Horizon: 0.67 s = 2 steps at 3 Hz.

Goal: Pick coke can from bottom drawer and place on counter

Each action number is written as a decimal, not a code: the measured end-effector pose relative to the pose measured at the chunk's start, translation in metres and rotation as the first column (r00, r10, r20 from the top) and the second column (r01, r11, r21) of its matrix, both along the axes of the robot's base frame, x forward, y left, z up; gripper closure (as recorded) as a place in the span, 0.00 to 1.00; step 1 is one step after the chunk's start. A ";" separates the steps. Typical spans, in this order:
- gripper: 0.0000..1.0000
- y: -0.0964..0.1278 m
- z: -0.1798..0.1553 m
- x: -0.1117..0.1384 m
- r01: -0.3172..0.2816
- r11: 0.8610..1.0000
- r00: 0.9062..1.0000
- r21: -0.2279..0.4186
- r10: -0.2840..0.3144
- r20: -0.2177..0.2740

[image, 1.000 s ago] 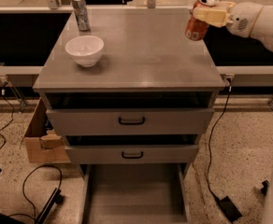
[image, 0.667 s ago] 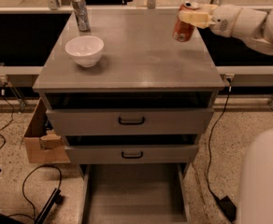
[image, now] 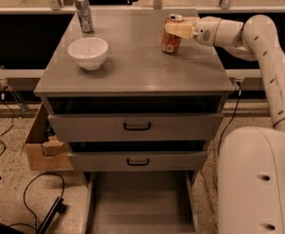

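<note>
Up in the upper right of the frame, the claw (image: 175,29), at the end of the white arm coming in from the right edge. Clamped on the coke can (image: 170,43), squeezing it near the top, just under the silver lid. Can standing straight, long way pointing up and down, lid on top. Claw reaching in from the can's right side, so most of the red body lower down and a bit to the left of the claw. Right under the can, the counter (image: 132,67), flat and grey. Can's bottom either touching the counter or a tiny bit above it; hard to tell which. Looks like the big thing for the next move: the way from can to counter, straight down and very short. With the can upright, probably only a small lowering, then letting go and pulling back to the right without knocking it over. Farther out to the left on the same counter, a white bowl (image: 88,52), well apart from the can. Behind the bowl, at the upper left, a taller silver can (image: 84,12), also well apart. Far down at the bottom of the frame, the bottom drawer (image: 140,206), pulled out, no can seen inside.
</note>
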<state>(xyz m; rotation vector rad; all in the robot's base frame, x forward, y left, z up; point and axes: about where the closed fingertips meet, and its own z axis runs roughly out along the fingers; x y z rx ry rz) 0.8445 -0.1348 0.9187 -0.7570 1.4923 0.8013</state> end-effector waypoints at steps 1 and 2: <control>0.82 0.003 -0.002 0.002 -0.004 1.000 1.000 0.001 0.004 -0.002; 0.59 0.007 -0.003 0.002 -0.009 1.000 1.000 0.002 0.009 -0.003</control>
